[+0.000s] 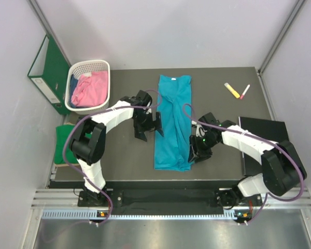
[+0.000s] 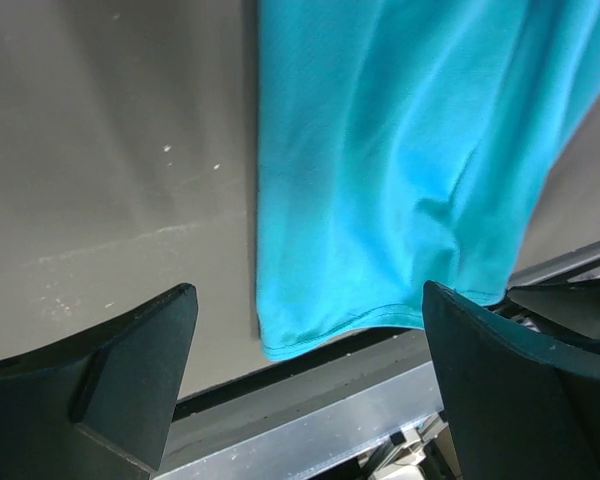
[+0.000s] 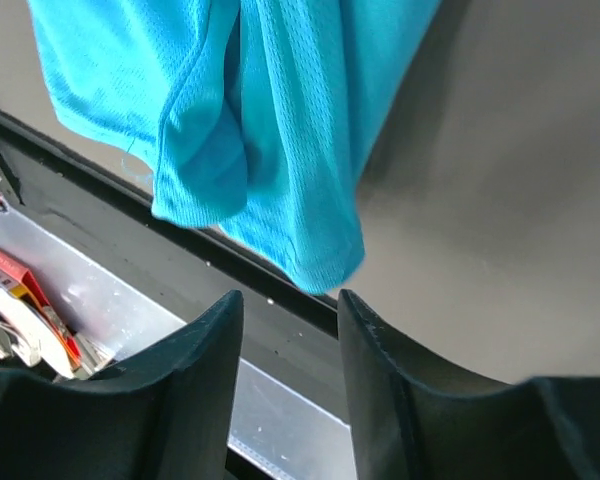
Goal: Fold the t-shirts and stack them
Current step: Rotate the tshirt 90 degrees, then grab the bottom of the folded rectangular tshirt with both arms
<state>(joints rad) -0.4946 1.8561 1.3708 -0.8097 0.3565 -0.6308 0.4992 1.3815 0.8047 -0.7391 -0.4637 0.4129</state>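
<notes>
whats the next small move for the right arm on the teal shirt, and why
Probably ease the right gripper forward onto the near corner of the teal shirt and pinch it. Its jaws stand partly closed with nothing between them, and the hem corner lies just past the tips. The left gripper is wide open, facing the other near corner, so neither corner is held yet.

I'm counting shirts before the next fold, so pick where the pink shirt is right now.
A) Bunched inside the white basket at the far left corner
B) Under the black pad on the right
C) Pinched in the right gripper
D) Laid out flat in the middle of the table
A: in the top view the pink shirt lies crumpled inside the white basket at the table's far left corner.
</notes>
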